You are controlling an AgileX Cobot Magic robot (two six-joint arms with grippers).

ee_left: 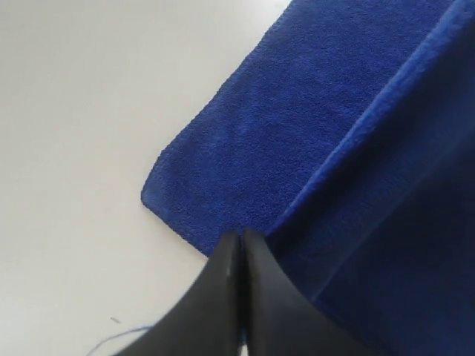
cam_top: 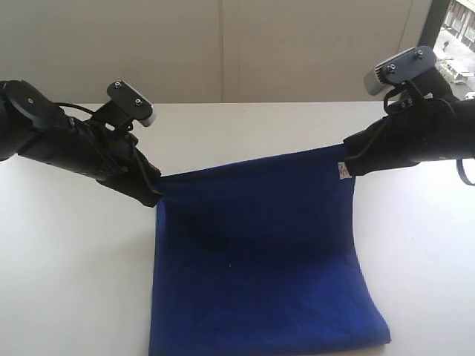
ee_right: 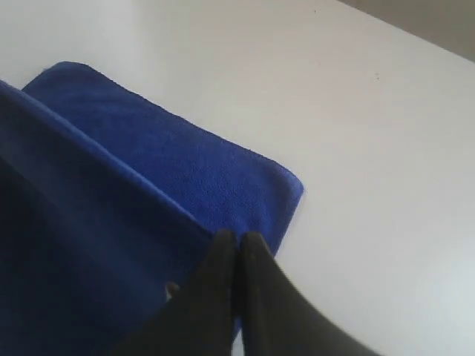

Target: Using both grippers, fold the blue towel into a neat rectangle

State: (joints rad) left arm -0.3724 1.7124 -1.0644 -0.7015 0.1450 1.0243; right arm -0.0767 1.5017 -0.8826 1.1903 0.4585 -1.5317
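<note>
Fingers (ee_left: 217, 297) of the left gripper (cam_top: 152, 194) are clamped on one corner of the deep royal-blue rectangular microfibre towel (cam_top: 260, 259); the right gripper (cam_top: 349, 165) is clamped on the other, beside a small white tag (cam_top: 343, 170). That edge is held raised and taut, the rest draped onto the white table (cam_top: 67, 259). Long axis: held edge toward camera. First fold judged underway; next, both corners to be carried evenly onto the resting corners.

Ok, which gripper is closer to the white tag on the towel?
Right. The right gripper pinches the towel corner right beside the tag; the left gripper holds the opposite raised corner, across the towel's width.
</note>
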